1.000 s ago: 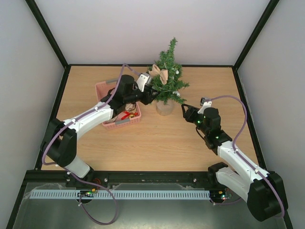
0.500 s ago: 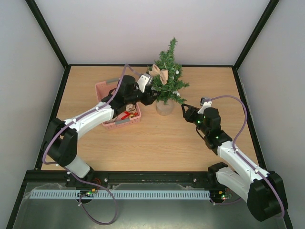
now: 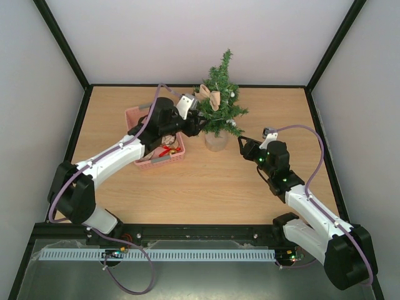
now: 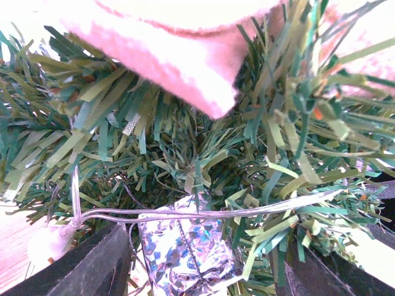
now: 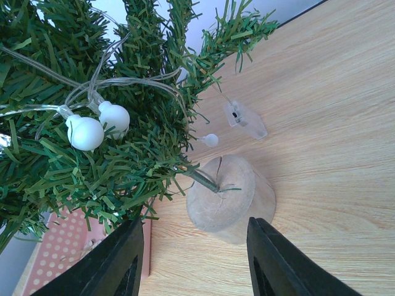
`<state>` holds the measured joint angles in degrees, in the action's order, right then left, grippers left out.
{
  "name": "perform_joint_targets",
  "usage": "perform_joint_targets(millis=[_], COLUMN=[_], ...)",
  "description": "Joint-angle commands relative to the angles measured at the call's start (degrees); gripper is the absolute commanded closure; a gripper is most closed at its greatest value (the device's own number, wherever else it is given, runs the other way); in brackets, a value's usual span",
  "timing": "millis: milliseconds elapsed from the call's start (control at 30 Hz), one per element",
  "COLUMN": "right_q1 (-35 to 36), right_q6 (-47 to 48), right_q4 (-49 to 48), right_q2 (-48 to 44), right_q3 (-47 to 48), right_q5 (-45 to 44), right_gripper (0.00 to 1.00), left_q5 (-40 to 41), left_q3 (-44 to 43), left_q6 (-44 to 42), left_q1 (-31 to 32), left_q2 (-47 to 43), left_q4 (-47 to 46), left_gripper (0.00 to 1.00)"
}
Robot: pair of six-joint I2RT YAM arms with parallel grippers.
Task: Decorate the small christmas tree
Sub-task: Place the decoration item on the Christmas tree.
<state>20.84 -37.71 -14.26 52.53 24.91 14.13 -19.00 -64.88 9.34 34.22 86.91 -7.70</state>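
left gripper [image 3: 200, 124], jaws wide and holding nothing, sits among lower branches of the small christmas tree [image 3: 222, 94].

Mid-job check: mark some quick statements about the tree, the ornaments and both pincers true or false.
1. The small christmas tree stands upright on the table. True.
2. The left pincer clamps the silver foil ornament. False: its fingers stand apart, the ornament sitting in the branches between them.
3. A beige bow hangs on the tree. True.
4. The right pincer is shut. False: it is open, facing the tree's base.
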Motion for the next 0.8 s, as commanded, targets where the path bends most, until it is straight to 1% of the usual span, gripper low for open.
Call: perform_joint_targets(millis=[0,333,567,667,767], right_q1=[-0.19,-0.13,-0.16,-0.21,-0.15], right_q6=[0.18,0.5,0.48,0.62,0.6], right_q4=[-1.26,-0.46,0.36,1.36,1.58], right_q2=[-0.41,-0.92,-1.56,-2.58,-3.71], right_q3=[0.46,0.39,-0.03,-0.33,-0.89], right_q5=[-0.5,-0.5,0.01,-0.1,-0.56], right_gripper=[0.55,0.55,0.55,0.55,0.55], left_q5=[0.55,1.49,4.2,8.12,15.28], left_q3=[0.23,2.87,9.28,12.47,14.8], left_q6=[-1.26,-1.52,-0.29,1.3,2.76], left_q1=[0.24,0.24,0.24,0.17,0.15], left_q2=[-1.99,-5.8,-12.85,-16.84,-19.72], left_q4=[1.07,4.05,5.78,7.76,11.13], left_gripper=[0.37,0.36,0.36,0.37,0.39])
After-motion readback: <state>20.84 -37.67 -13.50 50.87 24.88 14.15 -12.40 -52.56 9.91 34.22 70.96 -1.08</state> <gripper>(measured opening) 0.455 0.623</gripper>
